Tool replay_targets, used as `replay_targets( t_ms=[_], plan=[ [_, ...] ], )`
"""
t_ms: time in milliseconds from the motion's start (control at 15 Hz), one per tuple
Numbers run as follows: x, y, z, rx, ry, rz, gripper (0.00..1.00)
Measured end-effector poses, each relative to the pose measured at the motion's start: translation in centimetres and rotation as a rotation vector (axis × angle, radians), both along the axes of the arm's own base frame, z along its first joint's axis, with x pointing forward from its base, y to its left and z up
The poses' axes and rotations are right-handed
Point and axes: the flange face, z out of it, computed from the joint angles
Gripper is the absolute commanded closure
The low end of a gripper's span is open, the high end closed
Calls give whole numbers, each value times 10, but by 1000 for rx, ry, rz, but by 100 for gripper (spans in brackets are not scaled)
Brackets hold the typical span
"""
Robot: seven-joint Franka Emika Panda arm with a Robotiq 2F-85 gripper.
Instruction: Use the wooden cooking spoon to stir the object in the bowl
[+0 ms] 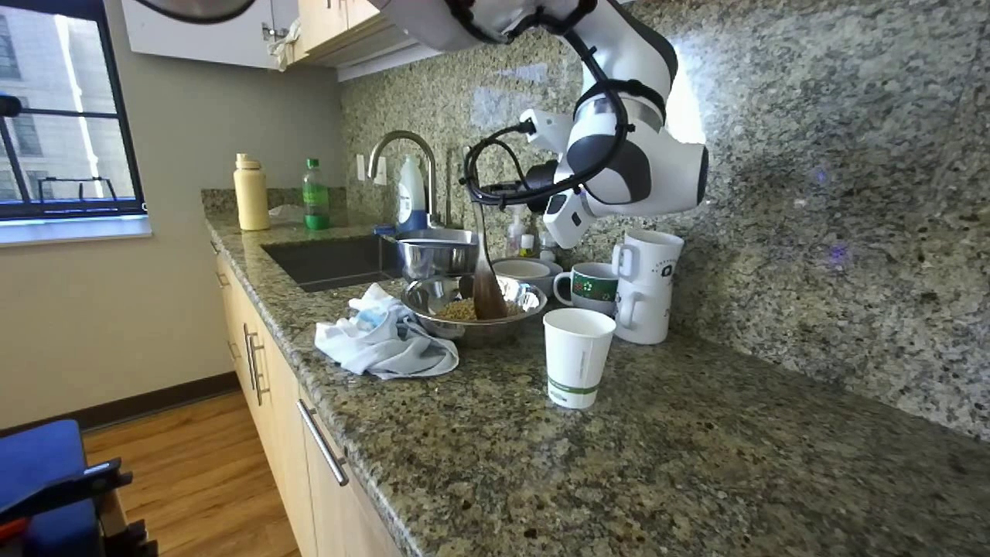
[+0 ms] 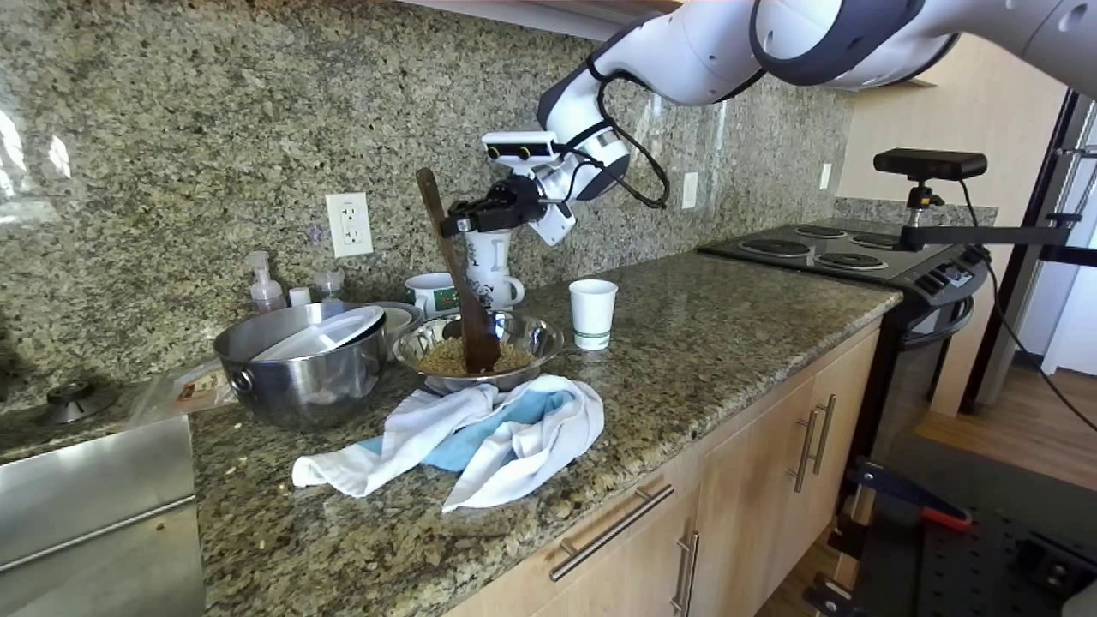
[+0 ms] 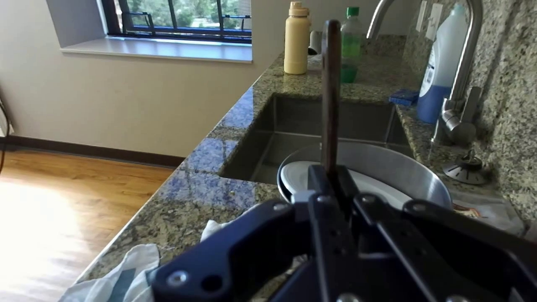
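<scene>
In an exterior view the white, dark-jointed robot arm (image 2: 686, 53) extends in from the upper right and slopes down to its rounded white wrist (image 2: 604, 156). Past the wrist, the black two-fingered mechanical gripper (image 2: 451, 224) juts out roughly level, tilted slightly downward. In the wrist view its slim, straight black fingers (image 3: 324, 214) stand close together, side by side, in a pinching grip.
</scene>
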Motion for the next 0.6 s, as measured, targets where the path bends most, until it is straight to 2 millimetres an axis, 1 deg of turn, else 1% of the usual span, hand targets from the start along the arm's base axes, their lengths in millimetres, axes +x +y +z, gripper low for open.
replay_targets(
  t_ms=[333,600],
  plan=[
    [-2,-6,-6,41,-49,-5,98],
    [-4,-3,-11,58,-123,6,98]
  ],
)
